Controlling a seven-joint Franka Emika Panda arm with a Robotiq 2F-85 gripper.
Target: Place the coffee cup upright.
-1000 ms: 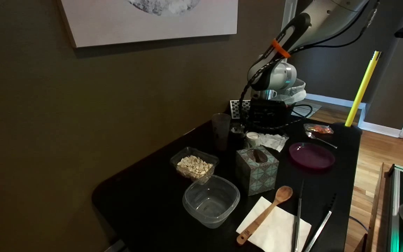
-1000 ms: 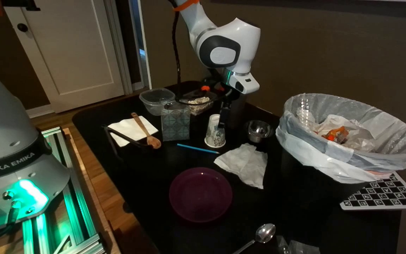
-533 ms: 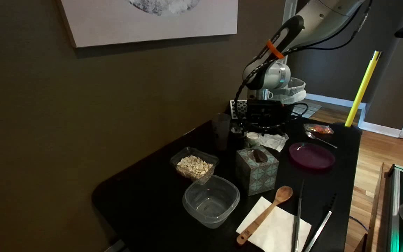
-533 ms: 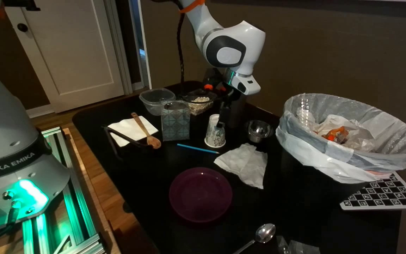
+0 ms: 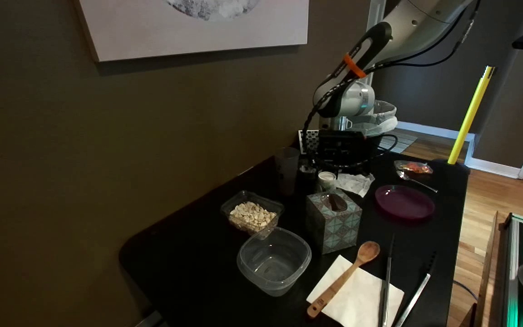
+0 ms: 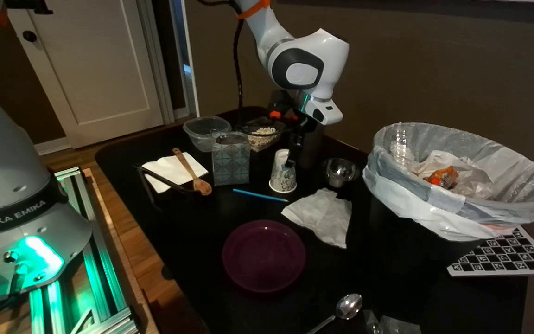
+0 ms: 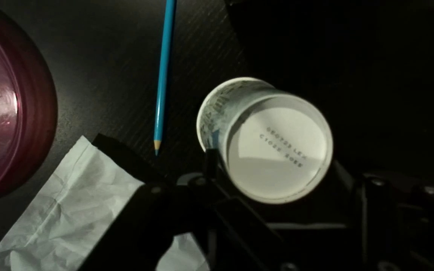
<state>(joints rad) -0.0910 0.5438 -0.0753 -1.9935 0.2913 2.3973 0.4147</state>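
The coffee cup (image 6: 282,174) is a white paper cup with a grey pattern. It stands upside down on the dark table, narrow base up and rim down. In an exterior view its pale base (image 5: 327,175) shows behind the tissue box. In the wrist view I look down on its printed base (image 7: 277,146); its inside is hidden. My gripper (image 7: 275,162) points down over it, one finger on each side. The left finger (image 7: 211,163) lies against the cup wall; the right one is dark and partly hidden behind the cup. The jaws are still partly open, closing around the cup.
A tissue box (image 6: 231,161) and a blue pencil (image 6: 258,195) are near the cup. A crumpled napkin (image 6: 321,218), a small bowl (image 6: 340,173), a dark tumbler (image 5: 287,171) and a lined bin (image 6: 438,215) stand around it. A purple plate (image 6: 264,256) lies close by.
The arm has moved a little and come down at the cup. The jaws have drawn in, and the cup has shifted very slightly in both exterior views.
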